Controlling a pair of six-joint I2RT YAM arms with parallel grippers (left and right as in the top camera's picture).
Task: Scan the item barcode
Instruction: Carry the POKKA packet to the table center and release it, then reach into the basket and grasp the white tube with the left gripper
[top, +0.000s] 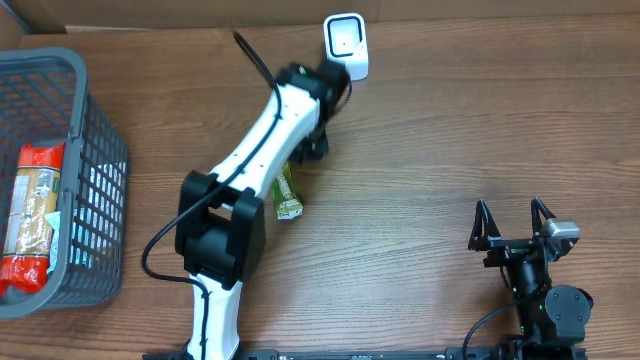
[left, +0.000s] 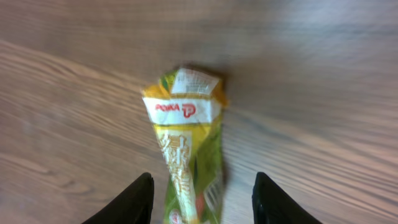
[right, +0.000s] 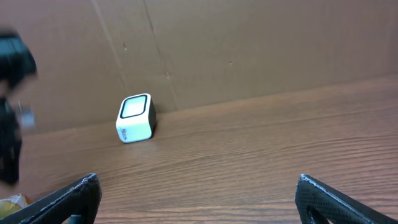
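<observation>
The item is a green and yellow snack packet (left: 186, 155) with a red-lettered white band, lying flat on the wooden table. In the overhead view the packet (top: 286, 194) pokes out from under the left arm. My left gripper (left: 202, 183) is open above the packet. From above, the left gripper (top: 314, 142) is well short of the white barcode scanner (top: 346, 44) at the table's back edge. My right gripper (top: 512, 214) rests wide open at the front right, holding nothing; the scanner (right: 135, 117) shows far off in its view.
A grey mesh basket (top: 108, 200) stands at the left edge with a red-ended packet (top: 35, 215) inside. A cardboard wall (right: 249, 43) runs behind the scanner. A black cable (top: 160, 240) loops beside the left arm's base.
</observation>
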